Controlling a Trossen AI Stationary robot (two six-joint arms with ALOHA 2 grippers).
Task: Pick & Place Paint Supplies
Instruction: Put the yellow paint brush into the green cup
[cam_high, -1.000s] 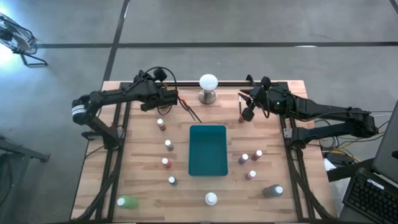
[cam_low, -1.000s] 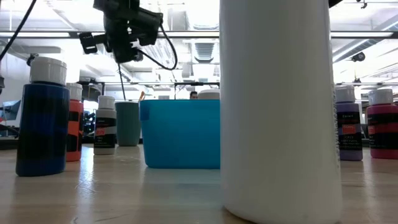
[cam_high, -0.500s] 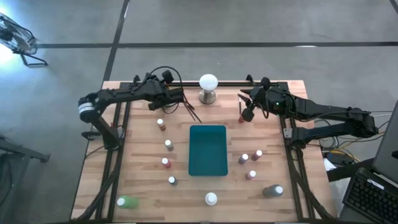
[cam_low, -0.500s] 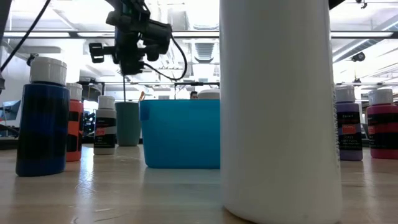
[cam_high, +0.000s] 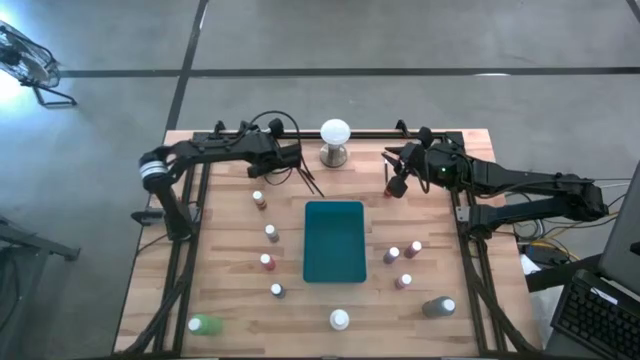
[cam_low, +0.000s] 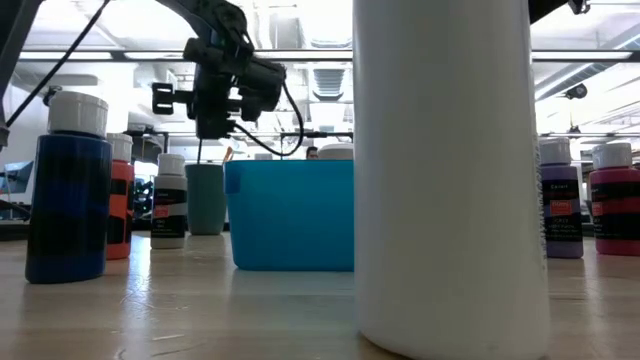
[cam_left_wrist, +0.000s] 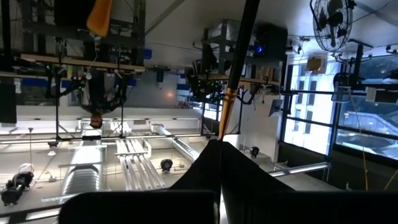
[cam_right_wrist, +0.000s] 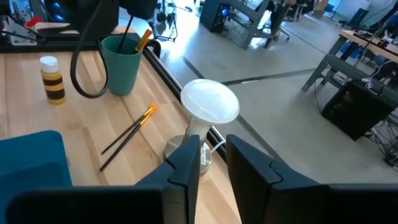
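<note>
My left gripper (cam_high: 297, 160) is at the far side of the table, over a teal cup (cam_right_wrist: 121, 62), shut on a thin dark brush (cam_left_wrist: 236, 68). The brush's lower end goes down into the cup (cam_low: 205, 198), where an orange-handled brush (cam_right_wrist: 143, 40) also leans. Two more brushes (cam_high: 312, 182) lie flat on the table beside the cup. My right gripper (cam_high: 396, 184) hovers at the far right near the white ball (cam_right_wrist: 209, 102). Its fingers stand a narrow gap apart with nothing between them. Small white-capped bottles (cam_high: 271, 232) stand on either side of the teal tray (cam_high: 335, 240). My left gripper pinches the brush between its two shut fingers, by the bristle end just short of the gold ferrule (cam_left_wrist: 222, 127). The fingers come at it about level and lie across the brush. The brush stands upright, its lower end inside the cup (cam_right_wrist: 127, 34).
A green bottle (cam_high: 203, 324), a white one (cam_high: 340, 320) and a grey one (cam_high: 438, 307) stand along the near edge. The white bottle (cam_low: 445, 170) blocks much of the low view. The white ball on its metal base (cam_high: 335, 133) stands at the far edge.
My left gripper has sunk and gone toward the table's right edge, over the cup, rolling its wrist as it went. It has stayed shut on the brush, whose lower end has gone down toward the cup.
</note>
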